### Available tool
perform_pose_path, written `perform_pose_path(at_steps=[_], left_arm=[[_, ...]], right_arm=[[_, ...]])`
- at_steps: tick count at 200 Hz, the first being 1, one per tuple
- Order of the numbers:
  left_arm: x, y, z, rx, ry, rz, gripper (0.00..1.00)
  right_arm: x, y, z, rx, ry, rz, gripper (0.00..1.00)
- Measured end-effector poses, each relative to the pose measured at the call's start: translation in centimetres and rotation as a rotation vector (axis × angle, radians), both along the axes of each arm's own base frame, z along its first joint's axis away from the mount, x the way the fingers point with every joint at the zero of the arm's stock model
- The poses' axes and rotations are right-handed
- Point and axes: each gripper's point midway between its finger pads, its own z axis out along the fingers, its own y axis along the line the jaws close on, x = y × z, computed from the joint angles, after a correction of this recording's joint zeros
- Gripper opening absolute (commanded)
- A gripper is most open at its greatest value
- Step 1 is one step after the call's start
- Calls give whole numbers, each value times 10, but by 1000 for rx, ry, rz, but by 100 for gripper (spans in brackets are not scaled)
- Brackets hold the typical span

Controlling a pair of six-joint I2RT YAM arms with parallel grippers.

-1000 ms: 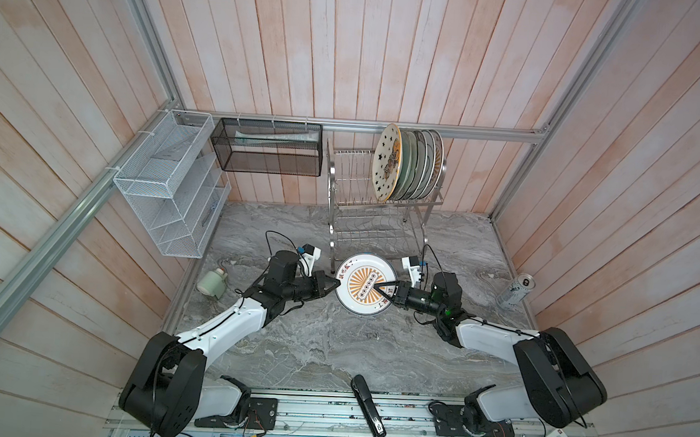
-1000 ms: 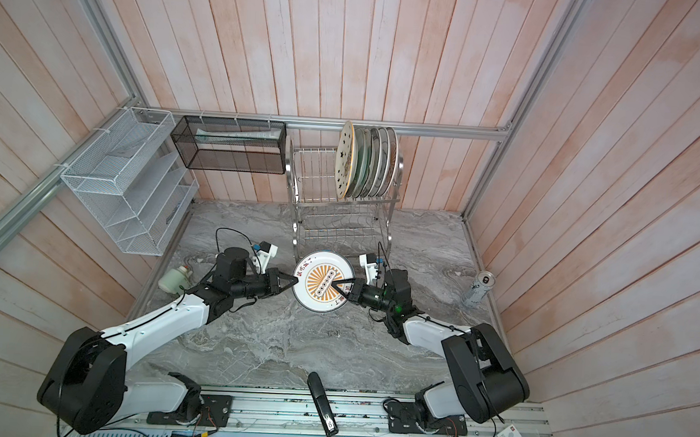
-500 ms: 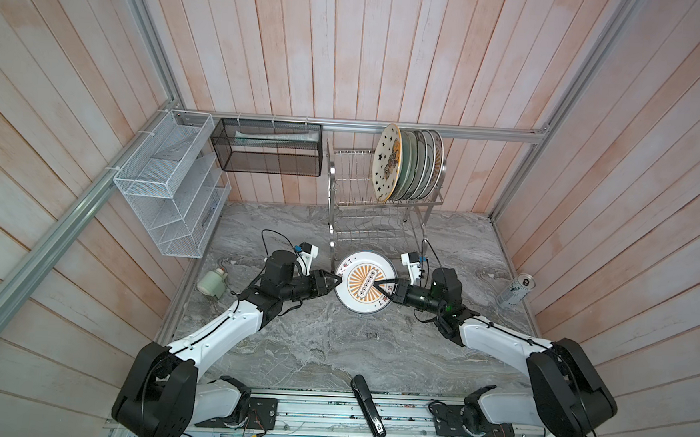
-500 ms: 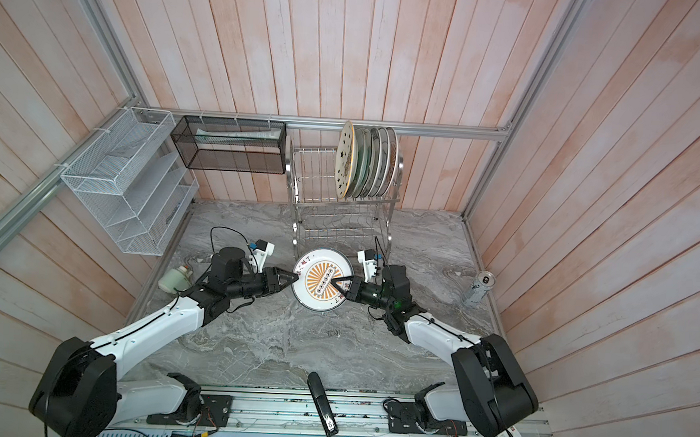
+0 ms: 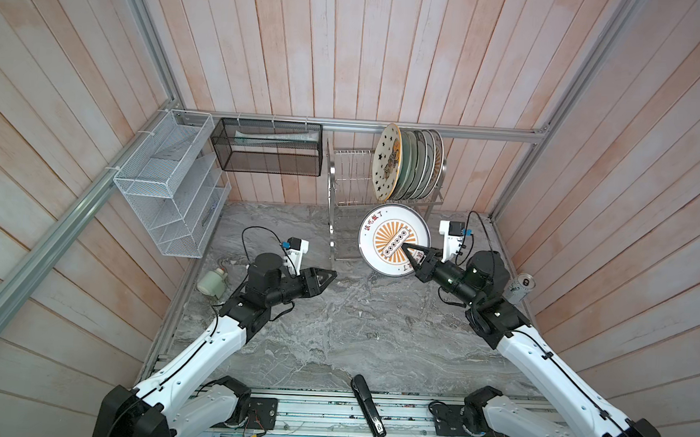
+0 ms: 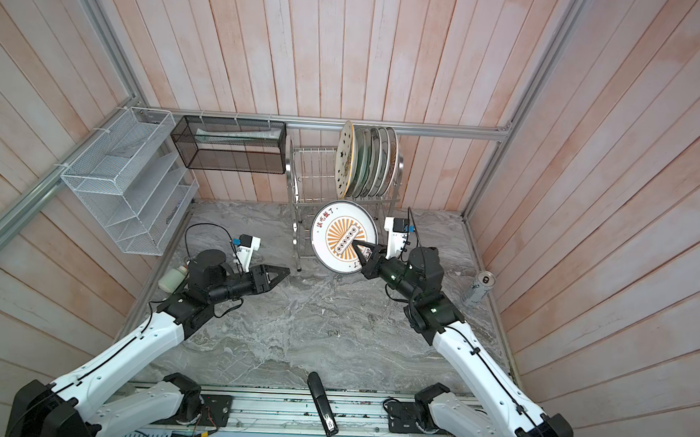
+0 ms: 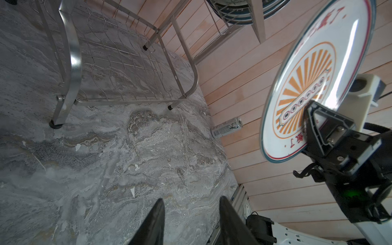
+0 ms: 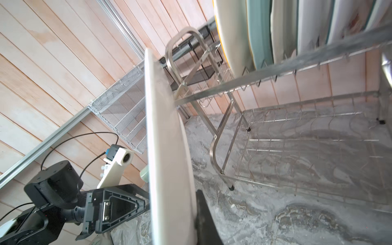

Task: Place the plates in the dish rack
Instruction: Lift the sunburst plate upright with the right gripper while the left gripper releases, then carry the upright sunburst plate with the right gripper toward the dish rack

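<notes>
— The dish rack (image 5: 342,173) holds?
— Upright plates (image 5: 410,165), upper tier, far right; my right gripper (image 5: 410,254) clamps the sunburst plate (image 5: 385,230) near it; left gripper (image 5: 328,278) parted; only the right wrist view shows its back.

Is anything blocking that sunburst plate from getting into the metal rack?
Nothing loose does. The right claw holds the sunburst plate in front of the dish rack, whose slots beside the star plate are free; only its own front rail lies between.
</notes>
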Motion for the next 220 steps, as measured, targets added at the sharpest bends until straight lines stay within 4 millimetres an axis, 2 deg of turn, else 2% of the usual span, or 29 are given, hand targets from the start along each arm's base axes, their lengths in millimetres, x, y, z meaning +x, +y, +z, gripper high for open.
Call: perform_pose_path(at_steps=[30,55,83,105,166,193,220], left_arm=[[-3,1,-1,-8,-2,-2,44],[-5,1,1,-15,-3,-4,44],[-9,3,7,-24,-23,-4,44],[-14,4,12,-31,-37,-11,44],[-20,4,10,-22,-24,-32,45],[-21,-3,12,-60,-21,-72,45],[-23,-5,9,-70,-3,-86,45]], right_arm=[[5,-3,29,-20,-62,-62,0],[15,-2,61,-30,-123,-174,0],[19,11,91,-30,-191,-283,0],[33,24,107,-57,-226,-363,0],[109,44,131,-212,-275,-632,0],[138,61,132,-291,-287,-685,0],[162,77,125,-367,-282,-714,0]])
